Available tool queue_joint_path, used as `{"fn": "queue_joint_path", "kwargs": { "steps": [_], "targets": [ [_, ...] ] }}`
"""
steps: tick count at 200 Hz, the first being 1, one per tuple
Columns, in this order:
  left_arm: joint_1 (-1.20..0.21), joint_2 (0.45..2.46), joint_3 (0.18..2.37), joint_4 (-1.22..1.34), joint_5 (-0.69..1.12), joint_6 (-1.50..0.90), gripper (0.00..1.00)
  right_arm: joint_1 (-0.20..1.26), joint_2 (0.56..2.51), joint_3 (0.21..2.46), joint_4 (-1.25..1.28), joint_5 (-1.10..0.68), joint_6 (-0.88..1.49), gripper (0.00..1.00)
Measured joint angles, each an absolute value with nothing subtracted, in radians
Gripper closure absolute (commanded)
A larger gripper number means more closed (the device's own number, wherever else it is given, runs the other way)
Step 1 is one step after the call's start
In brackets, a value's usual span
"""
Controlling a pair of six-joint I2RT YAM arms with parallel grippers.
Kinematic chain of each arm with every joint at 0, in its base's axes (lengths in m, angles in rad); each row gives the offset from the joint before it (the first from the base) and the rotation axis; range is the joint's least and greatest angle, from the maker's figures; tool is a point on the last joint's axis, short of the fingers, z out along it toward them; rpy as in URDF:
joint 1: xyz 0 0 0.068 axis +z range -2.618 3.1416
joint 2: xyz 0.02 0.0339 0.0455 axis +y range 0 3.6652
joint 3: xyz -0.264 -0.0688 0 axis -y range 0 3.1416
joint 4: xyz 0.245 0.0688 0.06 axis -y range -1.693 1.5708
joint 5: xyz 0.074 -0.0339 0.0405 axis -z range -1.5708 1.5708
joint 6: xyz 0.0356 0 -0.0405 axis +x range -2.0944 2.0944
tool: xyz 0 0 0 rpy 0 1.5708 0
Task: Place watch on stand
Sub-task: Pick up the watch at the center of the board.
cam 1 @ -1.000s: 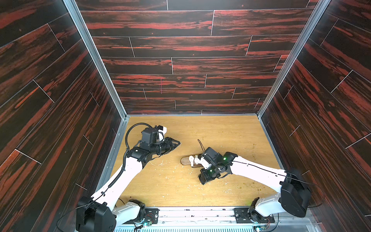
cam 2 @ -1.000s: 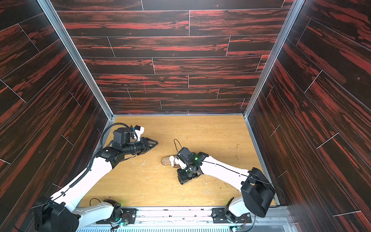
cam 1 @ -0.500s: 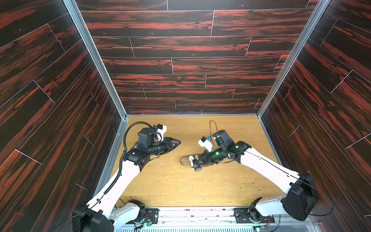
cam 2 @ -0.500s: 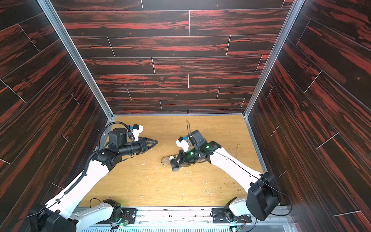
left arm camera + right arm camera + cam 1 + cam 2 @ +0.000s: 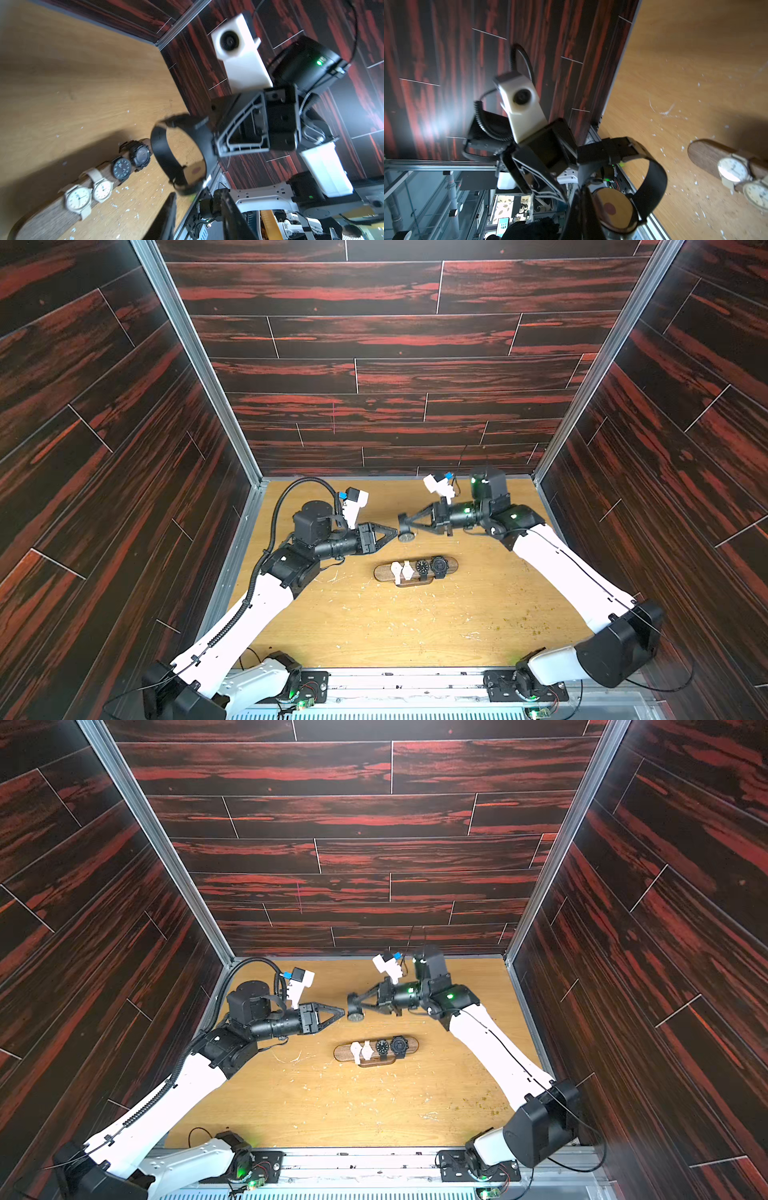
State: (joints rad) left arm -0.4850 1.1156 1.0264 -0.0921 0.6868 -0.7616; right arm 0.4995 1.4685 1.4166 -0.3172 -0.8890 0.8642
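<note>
Since the earlier frames the right arm has risen off the stand (image 5: 382, 572) and now reaches level toward the left arm. The right pincer (image 5: 402, 522) is clamped on the strap of a black watch (image 5: 406, 536), which hangs in the air beyond the stand, above the counter (image 5: 415, 626). The left arm keeps nearly its former pose, forearm level; the left pincer (image 5: 394, 532) is parted and empty, with its tips just beside the watch.
</note>
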Motion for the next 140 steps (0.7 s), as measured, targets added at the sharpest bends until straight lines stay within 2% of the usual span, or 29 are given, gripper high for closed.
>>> {"fn": "queue_joint_path", "kwargs": {
  "steps": [46,140],
  "targets": [
    [-0.497,1.118,1.029,-0.053,0.688,-0.753,0.58,0.460,1.487,1.440,-0.244,-0.968,0.982,1.00],
    [-0.522,1.209,1.143,-0.052,0.676,-0.689,0.59,0.446,1.487,1.419,-0.106,-1.039,1.139,1.00]
  ]
}}
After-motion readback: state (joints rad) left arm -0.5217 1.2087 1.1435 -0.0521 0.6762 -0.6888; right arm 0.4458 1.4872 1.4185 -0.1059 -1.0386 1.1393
